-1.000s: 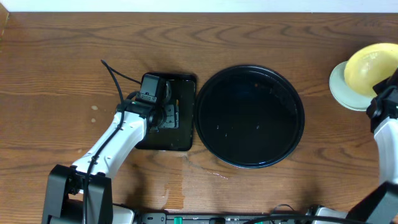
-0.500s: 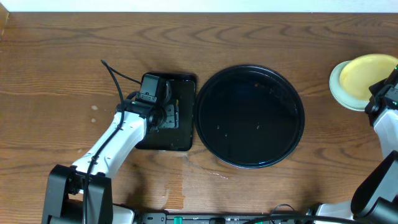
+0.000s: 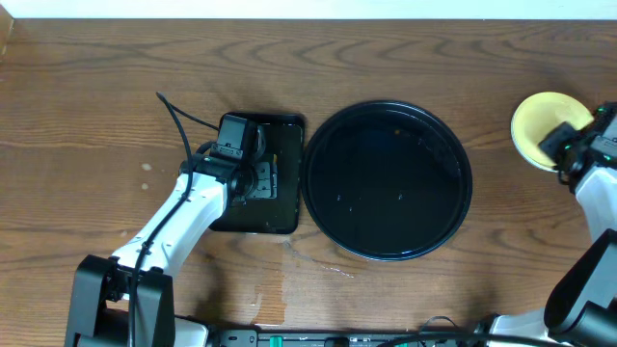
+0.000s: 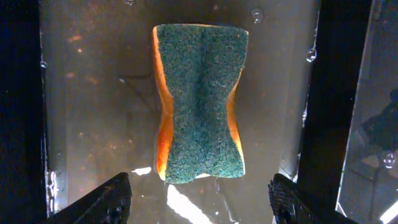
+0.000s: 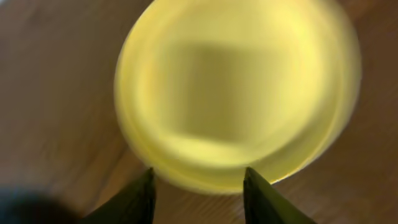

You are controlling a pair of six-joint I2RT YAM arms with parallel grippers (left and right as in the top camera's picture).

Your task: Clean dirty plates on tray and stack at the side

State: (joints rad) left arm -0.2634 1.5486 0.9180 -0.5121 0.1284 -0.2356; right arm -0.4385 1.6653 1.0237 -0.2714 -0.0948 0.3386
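The right gripper (image 5: 199,198) is held spread over the blurred yellow plate (image 5: 236,87), which lies near the right edge of the table (image 3: 96,77), well apart from the round tray (image 3: 386,180). The left gripper (image 4: 202,202) is spread above a sponge (image 4: 199,102) in the wet rectangular tray (image 3: 284,212), just beside the round tray's left rim.

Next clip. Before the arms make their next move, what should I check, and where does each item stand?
1. Large round glossy black tray holds no plates: ok.
2. Pale yellow round plate sits at the right side of the wooden table: ok.
3. Right gripper open, not clamping the plate: ok.
4. No sauce smear on the yellow plate: ok, though the wrist view is blurred.
5. Whether anything is stacked under it: yes, a white plate.
6. Green-and-orange sponge lies in the wet rectangular black tray, left gripper open above it: ok.
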